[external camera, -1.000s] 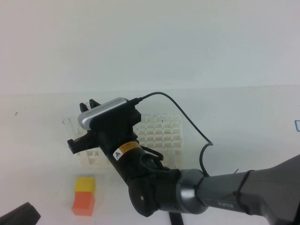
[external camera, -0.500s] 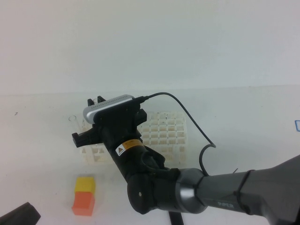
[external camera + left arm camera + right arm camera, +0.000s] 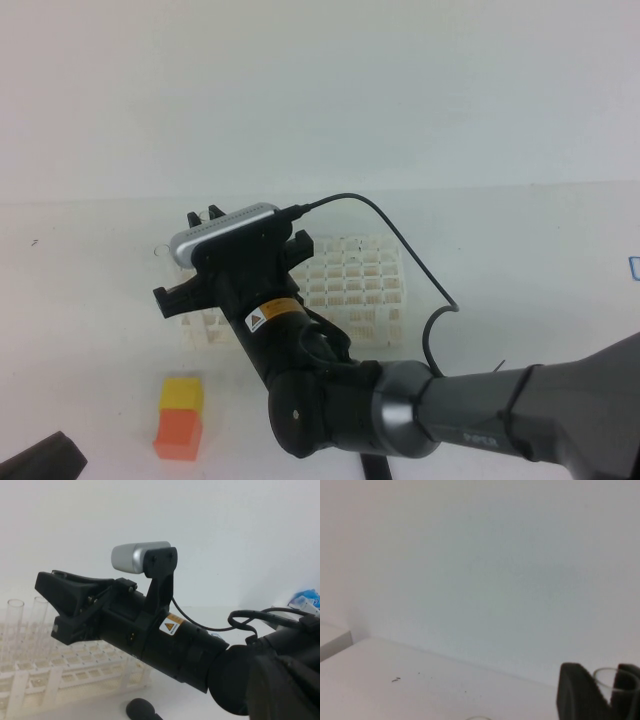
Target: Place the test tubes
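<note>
A cream test tube rack (image 3: 350,285) stands left of the table's middle. My right arm reaches across it from the lower right, and my right gripper (image 3: 204,216) hangs over the rack's far left end. In the right wrist view, my right gripper (image 3: 607,680) is shut on a clear glass test tube (image 3: 616,679), whose rim shows between the fingers. The left wrist view shows my right gripper (image 3: 47,587) from the side above the rack (image 3: 75,672), where two empty tubes (image 3: 15,625) stand upright. My left gripper (image 3: 40,462) lies at the near left corner.
A yellow block just behind an orange block (image 3: 180,418) sits in front of the rack, to its left. Part of a blue item (image 3: 635,267) shows at the right table edge. The right arm's cable (image 3: 400,250) loops over the rack.
My right gripper moved a little to the right and away from me over the rack's left end. The rack appears shifted slightly right. The blocks and left arm stayed put.
</note>
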`<move>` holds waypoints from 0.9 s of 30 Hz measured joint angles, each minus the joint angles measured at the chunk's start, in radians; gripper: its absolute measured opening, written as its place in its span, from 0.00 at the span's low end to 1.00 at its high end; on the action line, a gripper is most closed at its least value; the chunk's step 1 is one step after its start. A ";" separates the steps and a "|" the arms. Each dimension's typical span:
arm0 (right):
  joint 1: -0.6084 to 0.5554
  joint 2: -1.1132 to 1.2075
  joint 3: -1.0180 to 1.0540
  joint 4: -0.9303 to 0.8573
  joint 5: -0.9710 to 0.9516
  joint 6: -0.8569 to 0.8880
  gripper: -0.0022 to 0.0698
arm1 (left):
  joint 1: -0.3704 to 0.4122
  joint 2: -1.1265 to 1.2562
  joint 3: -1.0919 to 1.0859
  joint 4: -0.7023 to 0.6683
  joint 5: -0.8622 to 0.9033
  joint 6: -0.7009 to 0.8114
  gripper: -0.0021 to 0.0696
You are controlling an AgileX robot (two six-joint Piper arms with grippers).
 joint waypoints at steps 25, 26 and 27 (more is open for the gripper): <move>0.012 0.030 -0.010 -0.002 -0.060 -0.009 0.20 | 0.002 0.000 0.000 0.000 0.000 0.000 0.03; 0.013 0.030 -0.010 0.003 -0.063 -0.007 0.20 | 0.002 0.000 0.000 0.000 0.000 0.000 0.03; 0.013 0.030 -0.010 0.004 -0.065 -0.007 0.20 | 0.002 0.000 0.000 0.000 0.000 0.000 0.03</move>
